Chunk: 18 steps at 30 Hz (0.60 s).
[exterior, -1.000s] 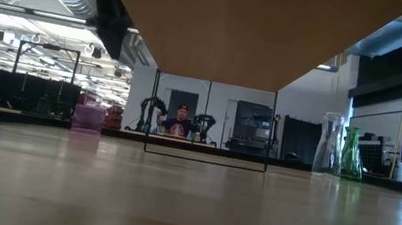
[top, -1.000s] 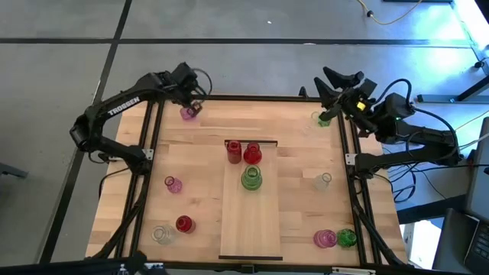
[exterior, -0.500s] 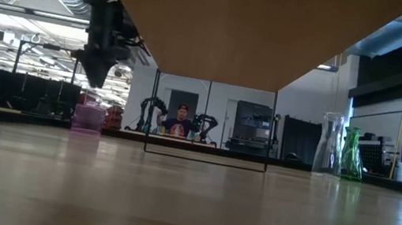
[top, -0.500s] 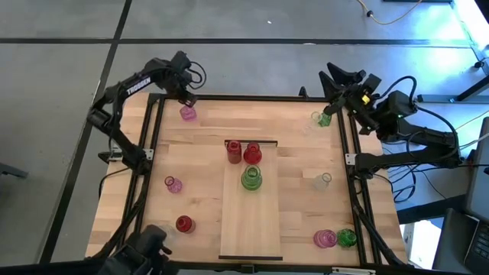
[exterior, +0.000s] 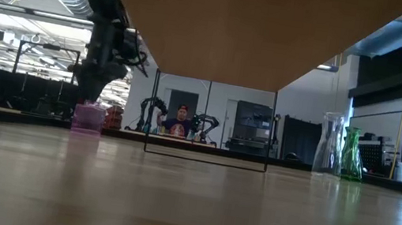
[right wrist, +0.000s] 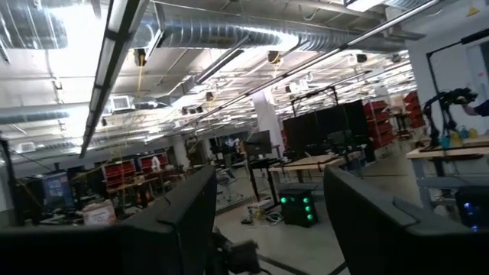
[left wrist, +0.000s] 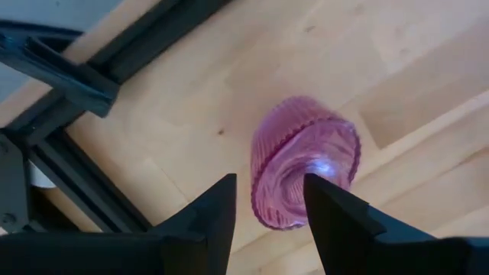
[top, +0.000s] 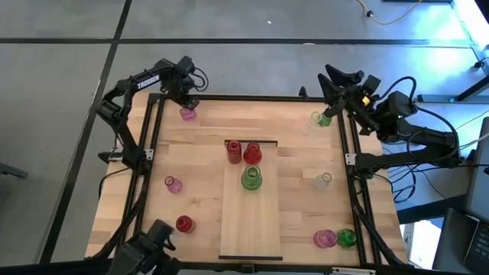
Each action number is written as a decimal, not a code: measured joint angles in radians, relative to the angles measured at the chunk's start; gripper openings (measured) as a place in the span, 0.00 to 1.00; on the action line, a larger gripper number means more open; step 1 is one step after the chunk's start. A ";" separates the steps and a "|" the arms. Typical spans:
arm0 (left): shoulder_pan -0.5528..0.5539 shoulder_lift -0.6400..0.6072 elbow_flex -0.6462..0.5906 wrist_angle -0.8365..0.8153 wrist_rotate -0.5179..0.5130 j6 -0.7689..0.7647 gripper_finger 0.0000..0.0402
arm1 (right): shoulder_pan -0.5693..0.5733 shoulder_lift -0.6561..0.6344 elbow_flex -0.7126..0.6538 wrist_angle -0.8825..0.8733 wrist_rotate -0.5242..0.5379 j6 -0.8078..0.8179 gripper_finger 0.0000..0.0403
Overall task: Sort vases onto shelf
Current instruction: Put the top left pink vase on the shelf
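My left gripper hangs open, pointing down, just above a ribbed pink vase that stands on the table's far left corner. Its fingers stand at the vase's rim, one on each side of its wall. The shelf, a pale board in the table's middle, carries two red vases and a green vase at its far end. My right gripper is open and raised at the far right corner, pointing up into the room, with nothing between its fingers.
Loose vases stand around the shelf: pink and red on the left, green far right, clear on the right, pink and green near right. A dark frame borders the table.
My left arm has swung at the far left corner, and its gripper has come down into the low view, stopping just over the pink vase. The vases have stayed where they were.
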 joint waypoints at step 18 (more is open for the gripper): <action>0.005 0.033 -0.005 -0.130 0.016 0.147 0.06 | 0.000 0.000 0.000 -0.010 -0.021 0.002 0.55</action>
